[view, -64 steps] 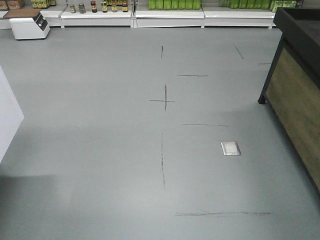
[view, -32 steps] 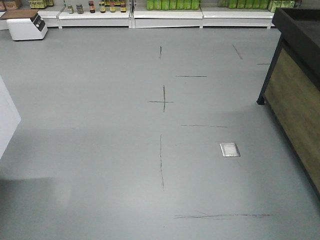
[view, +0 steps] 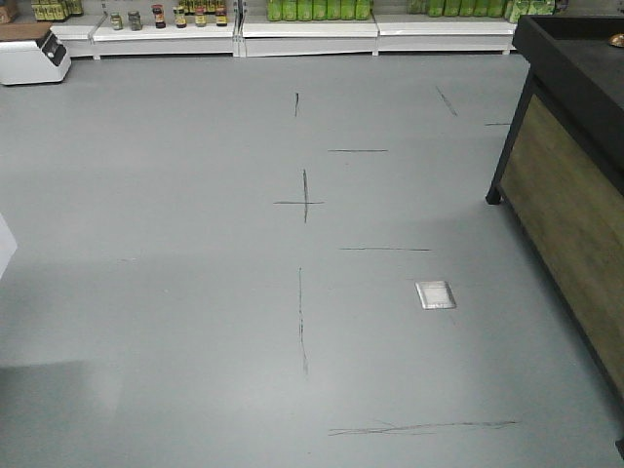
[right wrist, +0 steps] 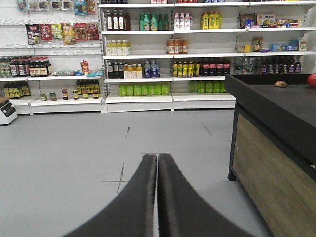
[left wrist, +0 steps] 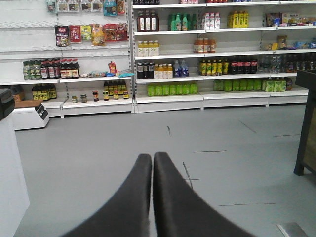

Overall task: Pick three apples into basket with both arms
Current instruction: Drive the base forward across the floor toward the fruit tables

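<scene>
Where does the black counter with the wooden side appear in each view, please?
Front view: the counter runs along the right edge.
Left wrist view: only a sliver at the far right edge.
Right wrist view: it fills about the right third.
Shared landmark: the row of green bottles at the back.

The left pincer, black fingers pressed together and holding nothing, points across grey floor toward stocked shelves; a dark table shows at right.
</scene>
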Controlling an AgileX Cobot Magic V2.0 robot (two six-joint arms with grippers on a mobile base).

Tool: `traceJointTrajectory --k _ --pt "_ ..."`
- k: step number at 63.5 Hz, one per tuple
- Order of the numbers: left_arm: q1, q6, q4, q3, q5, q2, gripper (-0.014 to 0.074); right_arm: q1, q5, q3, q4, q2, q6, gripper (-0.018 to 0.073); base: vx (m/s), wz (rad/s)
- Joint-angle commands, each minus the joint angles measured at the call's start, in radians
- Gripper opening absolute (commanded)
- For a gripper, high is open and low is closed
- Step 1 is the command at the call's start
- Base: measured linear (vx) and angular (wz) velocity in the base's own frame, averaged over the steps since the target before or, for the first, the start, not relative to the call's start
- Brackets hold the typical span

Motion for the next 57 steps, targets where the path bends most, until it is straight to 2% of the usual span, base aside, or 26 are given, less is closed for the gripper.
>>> traceJointTrajectory --k 1,57 --pt "-0.006 -0.008 -0.002 0.023 -0.079 -0.014 -0.0006 -0.002 -0.073 0.014 -0.004 -0.011 -0.004 -0.0009 0.05 -0.06" --pt "-0.006 -0.008 -0.002 0.023 -0.079 -0.014 -0.0006 -0.002 -0.074 0.014 -0.004 -0.011 -0.004 -0.0009 0.01 0.02"
